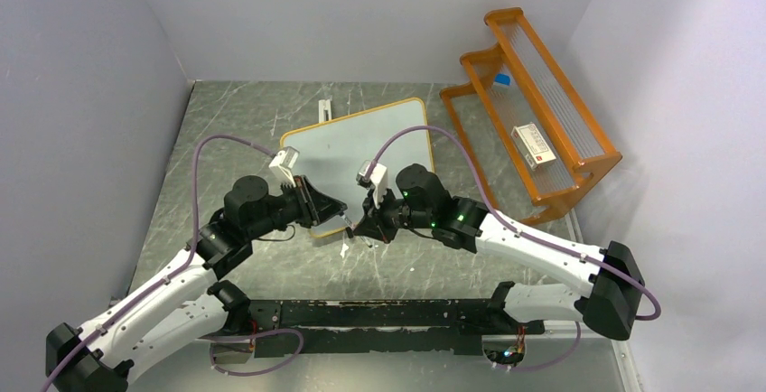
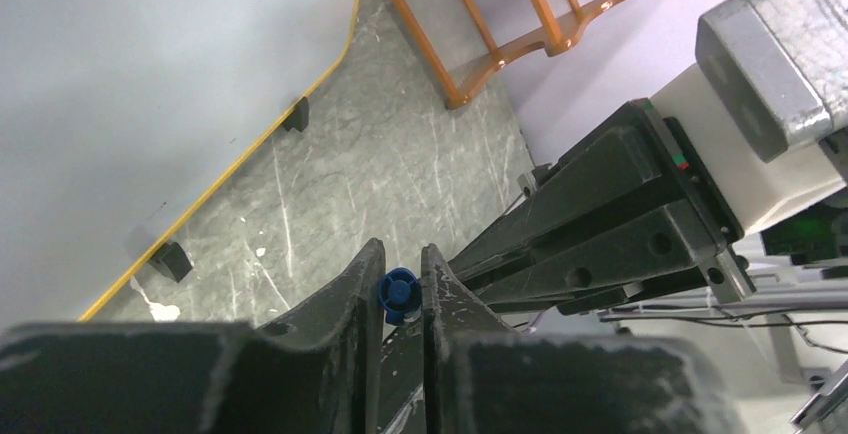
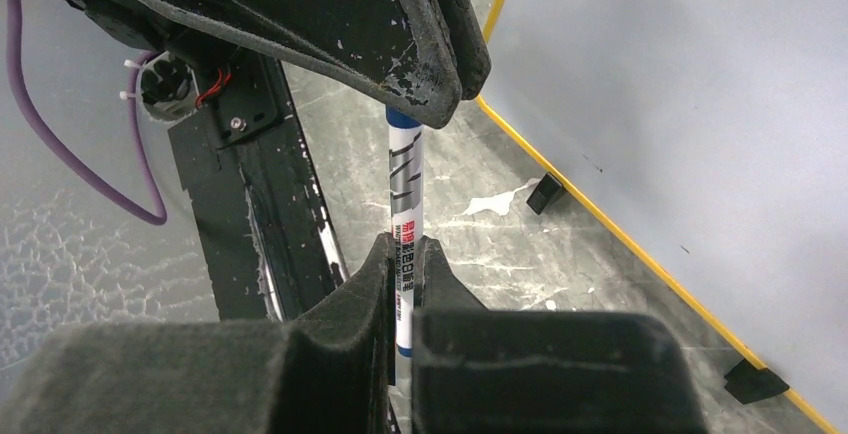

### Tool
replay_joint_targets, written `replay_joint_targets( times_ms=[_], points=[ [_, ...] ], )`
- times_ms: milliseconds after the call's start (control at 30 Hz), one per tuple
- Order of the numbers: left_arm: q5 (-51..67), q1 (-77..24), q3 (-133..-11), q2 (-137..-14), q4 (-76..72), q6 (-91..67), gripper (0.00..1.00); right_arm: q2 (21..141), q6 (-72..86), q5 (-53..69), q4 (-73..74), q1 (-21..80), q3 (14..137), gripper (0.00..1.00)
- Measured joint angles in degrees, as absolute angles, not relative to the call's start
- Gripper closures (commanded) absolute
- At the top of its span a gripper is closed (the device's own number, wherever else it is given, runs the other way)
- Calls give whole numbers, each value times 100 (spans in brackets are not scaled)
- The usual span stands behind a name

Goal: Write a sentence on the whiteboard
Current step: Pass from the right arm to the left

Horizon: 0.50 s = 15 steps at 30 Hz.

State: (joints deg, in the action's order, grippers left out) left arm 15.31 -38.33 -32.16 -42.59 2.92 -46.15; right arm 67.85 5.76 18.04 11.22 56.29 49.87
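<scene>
Whiteboard point(image 1: 354, 144) lies just beyond the marker point(image 3: 405, 194), whose long axis runs from right fingers point(image 3: 345, 299) pinching it to left fingers point(image 2: 345, 299) pinching its blue cap point(image 2: 398, 292).

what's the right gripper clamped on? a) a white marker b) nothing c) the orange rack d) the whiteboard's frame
a: in the right wrist view the right gripper pinches the barrel of a white marker, off the edge of the whiteboard.
</scene>
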Motion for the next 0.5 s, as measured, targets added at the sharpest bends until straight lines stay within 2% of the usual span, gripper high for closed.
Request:
replay_joint_targets(
  times_ms=[133, 200, 333, 433, 500],
  points=[
    [1529, -3817, -3208, -4233, 276, -4786, 95, 6775, 600, 1833, 1041, 5618, 4960, 97],
    [1529, -3809, -3164, -4217, 252, -4884, 95, 6753, 646, 1831, 1015, 5614, 4925, 83],
    [1413, -3802, -3011, -4084, 196, -5155, 95, 6678, 904, 1828, 744, 5588, 4735, 60],
    [1199, -3802, -2847, -3872, 86, -5483, 95, 6449, 1186, 1828, 390, 5428, 4466, 51],
    [1041, -3802, -2722, -3728, -73, -5719, 95, 6206, 1476, 1859, 47, 5201, 4224, 41]
  ],
)
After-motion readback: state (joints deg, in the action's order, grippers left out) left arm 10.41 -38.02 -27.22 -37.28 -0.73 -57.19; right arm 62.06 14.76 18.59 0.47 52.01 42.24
